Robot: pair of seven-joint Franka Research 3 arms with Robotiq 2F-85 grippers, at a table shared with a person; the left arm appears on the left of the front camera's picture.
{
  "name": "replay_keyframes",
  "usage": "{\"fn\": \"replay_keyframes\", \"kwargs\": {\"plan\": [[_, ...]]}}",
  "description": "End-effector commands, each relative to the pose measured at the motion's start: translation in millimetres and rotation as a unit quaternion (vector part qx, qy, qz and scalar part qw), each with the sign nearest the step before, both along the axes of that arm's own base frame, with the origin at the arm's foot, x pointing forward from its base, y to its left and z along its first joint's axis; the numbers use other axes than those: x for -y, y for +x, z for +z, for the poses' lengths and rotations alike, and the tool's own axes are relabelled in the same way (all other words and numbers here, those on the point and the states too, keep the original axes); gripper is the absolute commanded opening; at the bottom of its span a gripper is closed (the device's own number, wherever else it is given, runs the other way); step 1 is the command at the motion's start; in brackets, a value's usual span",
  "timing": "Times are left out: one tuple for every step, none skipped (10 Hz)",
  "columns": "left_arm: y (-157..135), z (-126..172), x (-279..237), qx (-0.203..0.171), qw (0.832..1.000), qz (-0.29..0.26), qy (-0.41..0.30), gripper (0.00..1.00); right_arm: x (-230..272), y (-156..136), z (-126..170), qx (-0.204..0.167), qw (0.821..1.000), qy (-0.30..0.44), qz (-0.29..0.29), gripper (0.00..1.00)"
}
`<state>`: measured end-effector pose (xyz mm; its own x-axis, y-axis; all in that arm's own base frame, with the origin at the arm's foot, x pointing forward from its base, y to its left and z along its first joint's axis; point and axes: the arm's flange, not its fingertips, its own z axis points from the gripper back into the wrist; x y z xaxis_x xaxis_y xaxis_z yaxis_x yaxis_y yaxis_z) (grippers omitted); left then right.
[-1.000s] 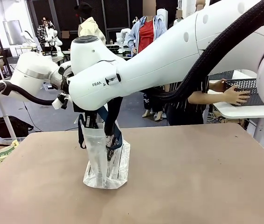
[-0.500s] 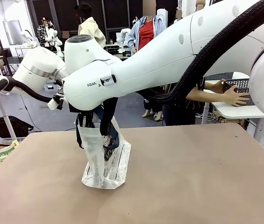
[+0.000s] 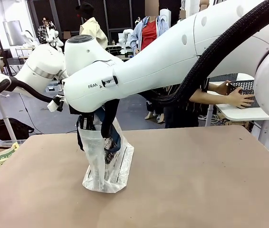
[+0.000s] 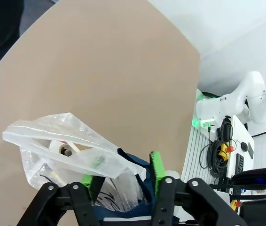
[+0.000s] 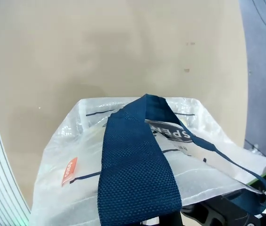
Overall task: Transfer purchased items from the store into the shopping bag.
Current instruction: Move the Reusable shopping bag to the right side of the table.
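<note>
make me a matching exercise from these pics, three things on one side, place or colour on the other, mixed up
Things:
1. translucent white plastic shopping bag
2. wide navy-blue woven strap handle
3. dark grey lattice-mesh plastic basket

Place or colour:
A. under the person's hand on the far white table
B. standing on the brown tabletop
C. draped across the bag's top

Pairs: 1-B, 2-C, 3-A
</note>
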<state>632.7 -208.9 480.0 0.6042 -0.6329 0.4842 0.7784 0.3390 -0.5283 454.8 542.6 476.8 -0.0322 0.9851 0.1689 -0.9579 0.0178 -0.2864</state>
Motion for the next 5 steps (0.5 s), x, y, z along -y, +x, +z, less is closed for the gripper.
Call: {"fn": "replay_keyframes", "kwargs": {"plan": [[-0.6,0.5,5.4,0.000,1.000,0.008,0.016,0.12,-3.8,-6.8,-0.6,0.018,1.000,-0.002,0.010,0.00],[-0.3,0.8,5.1,0.000,1.000,0.007,0.017,0.00,-3.7,-6.8,-0.5,0.018,1.000,0.000,0.007,0.00],[-0.9,1.1,5.2,0.000,1.000,0.007,0.015,0.00,-3.2,-7.9,-0.3,0.019,1.000,0.002,0.007,0.00],[-0.6,1.4,5.1,-0.002,1.000,0.004,0.014,0.00,-2.7,-8.3,-0.1,0.024,1.000,0.005,0.002,0.00],[-0.8,1.9,5.3,-0.003,1.000,0.001,0.012,0.00,-2.2,-8.9,-0.1,0.024,1.000,0.007,0.001,0.00]]}}
